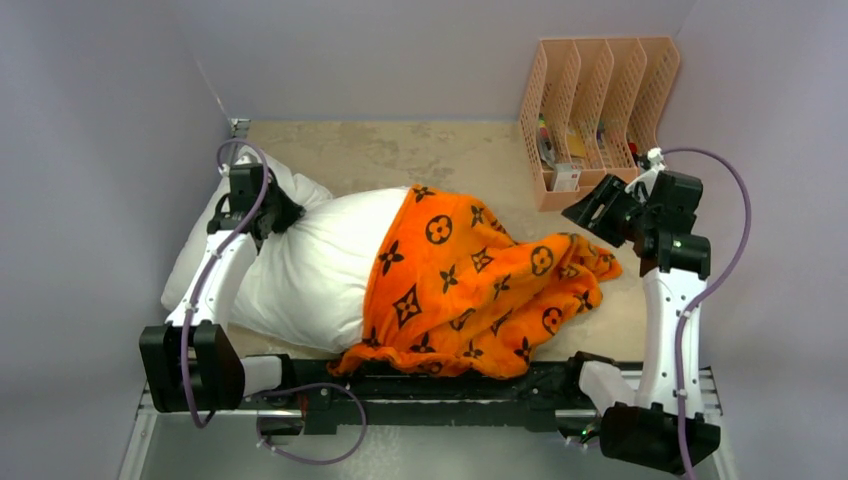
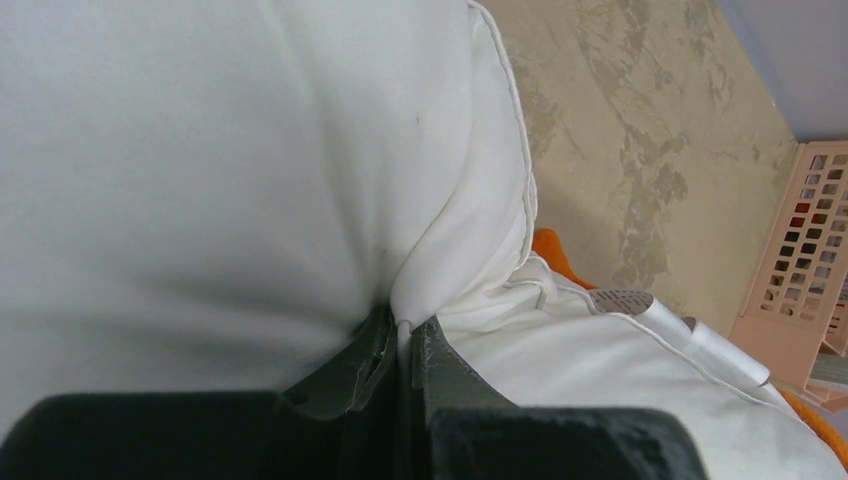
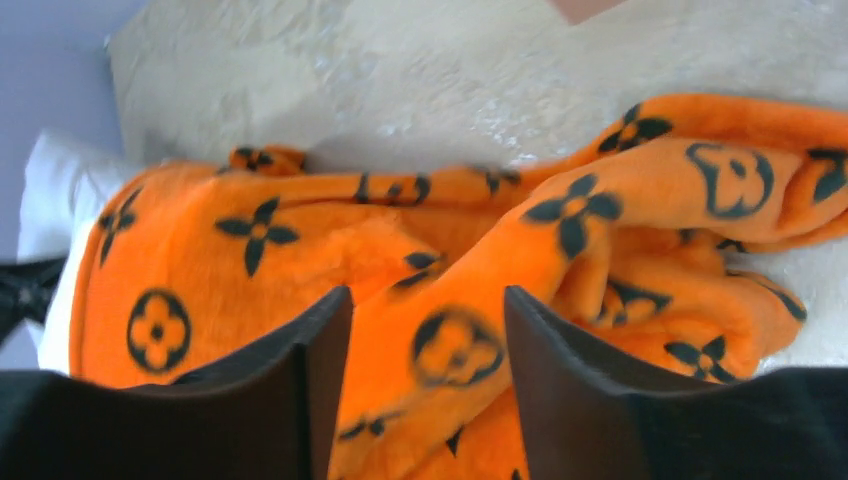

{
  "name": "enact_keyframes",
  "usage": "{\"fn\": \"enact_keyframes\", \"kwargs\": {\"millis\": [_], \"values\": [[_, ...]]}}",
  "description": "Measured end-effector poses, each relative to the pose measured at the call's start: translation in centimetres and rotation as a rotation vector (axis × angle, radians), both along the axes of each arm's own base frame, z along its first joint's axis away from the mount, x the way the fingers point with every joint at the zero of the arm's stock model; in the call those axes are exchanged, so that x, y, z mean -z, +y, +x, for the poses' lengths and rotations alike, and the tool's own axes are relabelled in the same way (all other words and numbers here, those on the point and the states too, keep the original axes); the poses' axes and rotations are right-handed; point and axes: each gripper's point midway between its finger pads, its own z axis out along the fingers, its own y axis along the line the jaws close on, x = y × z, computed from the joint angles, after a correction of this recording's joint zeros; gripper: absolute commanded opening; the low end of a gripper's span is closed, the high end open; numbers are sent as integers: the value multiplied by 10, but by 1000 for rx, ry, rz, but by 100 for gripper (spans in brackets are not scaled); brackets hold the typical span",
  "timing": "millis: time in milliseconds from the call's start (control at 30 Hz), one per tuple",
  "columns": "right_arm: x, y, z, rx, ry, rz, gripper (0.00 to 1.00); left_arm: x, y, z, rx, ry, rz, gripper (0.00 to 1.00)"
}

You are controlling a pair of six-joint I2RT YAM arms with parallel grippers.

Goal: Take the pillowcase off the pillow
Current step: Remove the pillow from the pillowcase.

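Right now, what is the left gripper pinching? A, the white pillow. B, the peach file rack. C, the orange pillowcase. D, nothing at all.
A: the left gripper has its jaws closed on a pinched fold of the pillow, at the bare white end that the pillowcase does not cover.

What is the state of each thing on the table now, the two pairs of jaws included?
Pillow, left half bare, right half still covered.
Pillowcase, pulled partly off, bunched toward the right.
Left jaws, shut on a pinch of the pillow's fabric.
Right jaws, open, holding nothing, raised and facing the pillowcase.
File rack, upright in the far right corner, some items inside.
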Motion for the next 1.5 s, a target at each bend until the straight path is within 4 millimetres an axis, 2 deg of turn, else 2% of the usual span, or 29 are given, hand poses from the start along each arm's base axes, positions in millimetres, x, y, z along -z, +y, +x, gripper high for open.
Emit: {"fn": "enact_keyframes", "kwargs": {"millis": [33, 67, 233, 333, 367, 467, 667, 700, 733, 800, 833, 867, 900, 933, 1033, 1133, 1167, 1267, 1333, 1500], "values": [[-2, 5, -1, -39, -11, 5, 74, 0, 0, 0, 4, -1, 2, 0], [-5, 11, -3, -80, -30, 8, 88, -1, 0, -1, 6, -2, 4, 0], [-37, 56, -22, -307, -172, 89, 93, -3, 0, -3, 12, -1, 9, 0], [-39, 98, -39, -467, -213, 131, 93, -5, -2, -3, 18, 0, 10, 0], [-32, 119, -49, -544, -203, 153, 93, -5, -2, -4, 21, 2, 11, 0], [-7, 164, -76, -699, -126, 204, 93, -7, -4, -4, 26, 2, 14, 0], [61, 212, -102, -795, 60, 252, 92, -10, -4, -4, 27, 6, 14, 0], [72, 224, -107, -826, 96, 255, 90, -10, -4, -5, 27, 7, 14, 0], [81, 236, -112, -857, 127, 244, 80, -10, -4, -5, 27, 7, 13, 0], [103, 263, -121, -906, 191, 178, 44, -10, -5, -5, 29, 7, 13, 0], [116, 271, -115, -873, 231, 125, 30, -10, -6, -5, 32, 7, 13, 0], [122, 276, -119, -883, 245, 96, 20, -10, -7, -5, 35, 8, 13, 0], [128, 276, -115, -847, 259, 57, 4, -9, -8, -6, 39, 10, 13, 0], [134, 271, -109, -790, 271, 13, 0, -9, -9, -7, 42, 13, 13, 0], [136, 244, -87, -586, 265, -97, 0, -8, -9, -9, 55, 22, 26, 0], [122, 207, -67, -386, 215, -169, 0, -7, -7, -14, 55, 44, 45, 0], [114, 190, -58, -318, 189, -181, 0, -6, -6, -17, 57, 55, 51, 0], [89, 117, -38, -88, 117, -231, 0, -2, -4, -22, 55, 81, 66, 0], [76, 89, -39, -15, 84, -241, 0, -2, -3, -23, 53, 84, 68, 0], [68, 76, -46, -14, 105, -300, 0, -1, -6, -24, 61, 90, 65, 0]]}}
